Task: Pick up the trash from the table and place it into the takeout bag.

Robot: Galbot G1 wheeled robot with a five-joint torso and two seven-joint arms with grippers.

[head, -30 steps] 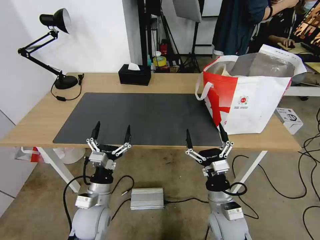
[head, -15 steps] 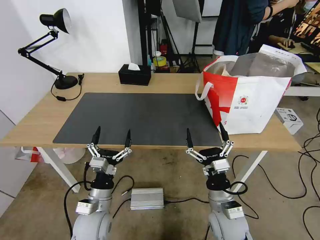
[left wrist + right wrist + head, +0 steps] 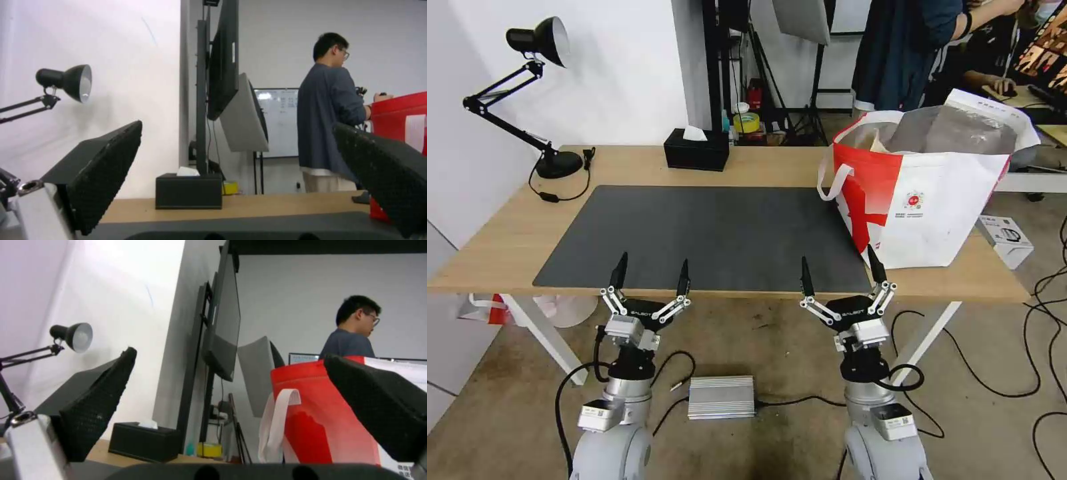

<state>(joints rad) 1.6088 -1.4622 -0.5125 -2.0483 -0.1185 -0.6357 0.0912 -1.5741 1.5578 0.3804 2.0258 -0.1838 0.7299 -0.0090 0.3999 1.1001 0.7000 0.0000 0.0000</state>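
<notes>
The takeout bag [image 3: 934, 200], white and red with foil lining, stands open on the right end of the table [image 3: 507, 240], beside the dark grey mat [image 3: 714, 233]. The trash is out of view; the bag's inside is mostly hidden. My left gripper [image 3: 654, 261] hangs open at the table's front edge, left of centre, with nothing between its fingers. My right gripper [image 3: 838, 255] is open too, at the front edge just below the bag's near corner. The left wrist view shows the left gripper [image 3: 238, 126] open, and the right wrist view shows the right gripper [image 3: 230, 355] open before the bag [image 3: 320, 426].
A black desk lamp [image 3: 537, 40] stands at the table's back left and a black tissue box [image 3: 696, 150] at the back centre. A small white box [image 3: 1004, 240] sits right of the bag. Cables and a metal box [image 3: 721, 397] lie on the floor.
The left gripper has sunk slightly and shifted a little right; the right gripper has not moved. Both stay open.
</notes>
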